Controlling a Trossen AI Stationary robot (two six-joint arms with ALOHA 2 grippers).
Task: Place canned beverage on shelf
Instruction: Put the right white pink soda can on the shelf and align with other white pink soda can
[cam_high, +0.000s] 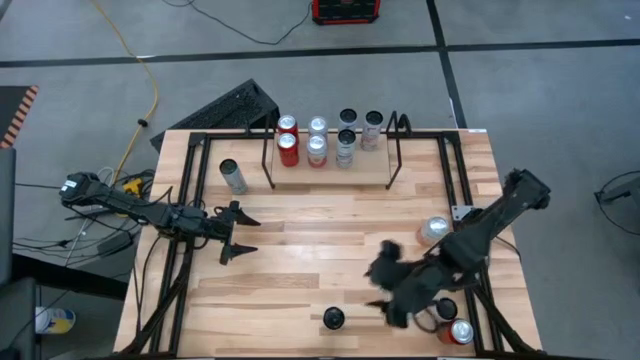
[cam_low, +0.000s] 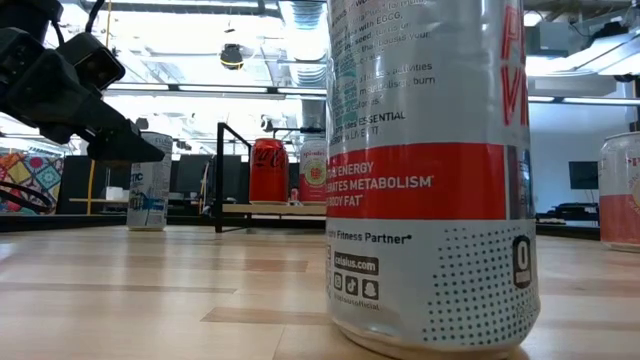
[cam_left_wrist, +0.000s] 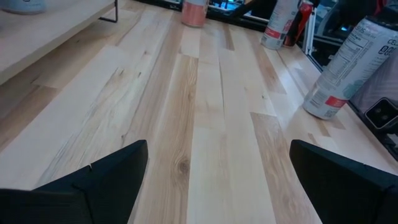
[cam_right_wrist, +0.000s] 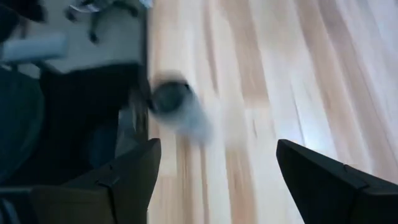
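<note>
While the left claw (cam_high: 232, 232) idled open mid-surface, the right claw (cam_high: 383, 285) hung open and empty, closest to the upright can (cam_high: 333, 319) just beside it, shelf (cam_high: 330, 160) way across.

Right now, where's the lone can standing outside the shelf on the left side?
In the high view, the lone can stands upright at the table's back left, just left of the shelf, beyond the open left end effector.

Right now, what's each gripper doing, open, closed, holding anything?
Left gripper: open, holding nothing, over the left of the wooden table.
Right gripper: open, holding nothing.
</note>
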